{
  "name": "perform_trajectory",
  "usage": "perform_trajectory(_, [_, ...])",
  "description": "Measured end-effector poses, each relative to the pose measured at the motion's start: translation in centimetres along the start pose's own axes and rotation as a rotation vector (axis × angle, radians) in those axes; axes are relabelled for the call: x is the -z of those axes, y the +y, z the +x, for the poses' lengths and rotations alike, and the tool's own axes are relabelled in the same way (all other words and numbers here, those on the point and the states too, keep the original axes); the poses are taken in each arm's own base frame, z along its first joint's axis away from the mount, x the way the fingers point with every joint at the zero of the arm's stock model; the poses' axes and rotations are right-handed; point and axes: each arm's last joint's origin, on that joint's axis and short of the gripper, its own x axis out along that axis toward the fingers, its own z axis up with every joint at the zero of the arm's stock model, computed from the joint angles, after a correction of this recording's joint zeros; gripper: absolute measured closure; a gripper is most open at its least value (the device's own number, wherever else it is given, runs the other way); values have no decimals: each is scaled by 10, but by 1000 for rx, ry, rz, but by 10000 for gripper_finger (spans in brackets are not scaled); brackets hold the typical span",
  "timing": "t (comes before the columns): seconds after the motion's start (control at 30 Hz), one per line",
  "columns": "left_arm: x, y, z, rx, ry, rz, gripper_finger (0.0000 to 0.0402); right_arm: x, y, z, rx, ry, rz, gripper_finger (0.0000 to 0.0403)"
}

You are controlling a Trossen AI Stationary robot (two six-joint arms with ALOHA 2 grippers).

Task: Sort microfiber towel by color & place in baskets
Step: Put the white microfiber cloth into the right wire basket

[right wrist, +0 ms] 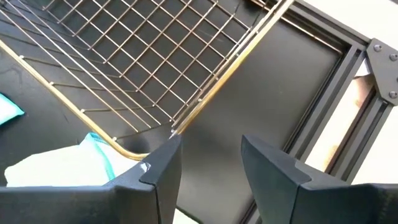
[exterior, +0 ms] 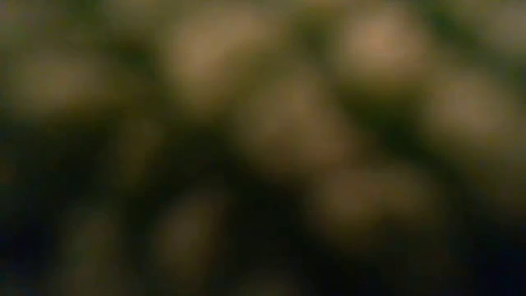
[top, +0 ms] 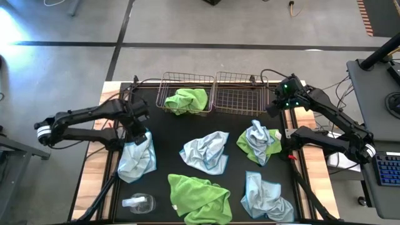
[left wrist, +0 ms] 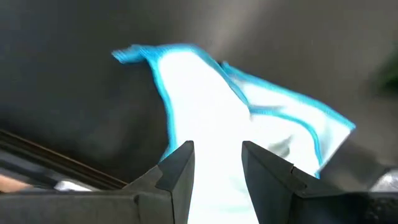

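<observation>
— What has your left claw [left wrist: 216, 163] got?

— Nothing yet; its part-closed fingers are above a pale blue towel [top: 136, 157] at the table's left. My right claw [right wrist: 210, 158] waits open, empty, beside the far right basket [top: 239, 94], bare for blues; green [top: 186, 100] fills the left basket [top: 164, 87].

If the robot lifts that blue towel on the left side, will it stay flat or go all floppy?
Probably floppy. The blue towel already lies in soft wrinkles and folds, so it should droop and dangle from the left pincer, which is still above it. It looks thin and light, so it likely won't slip out easily.
</observation>
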Motion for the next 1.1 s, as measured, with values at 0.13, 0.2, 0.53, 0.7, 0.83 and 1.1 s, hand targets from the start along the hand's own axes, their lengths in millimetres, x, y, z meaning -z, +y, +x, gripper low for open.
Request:
perform_trajectory(0.13, [0,-6,12,8,52,18,283,-1,0,0,0,-6,-2,243])
perform_trajectory(0.2, [0,-10,14,9,56,40,283,-1,0,0,0,-6,-2,243])
perform_trajectory(0.53, [-3,-26,27,23,41,153,284,-1,0,0,0,-7,-4,243])
perform_trajectory(0.7, [1,-32,33,15,69,177,284,-1,0,0,0,-8,-1,243])
perform_trajectory(0.83, [3,-37,35,13,79,171,284,-1,0,0,0,-8,-1,243])
perform_trajectory(1.1, [7,-52,44,5,107,176,284,-1,0,0,0,-8,-2,243])
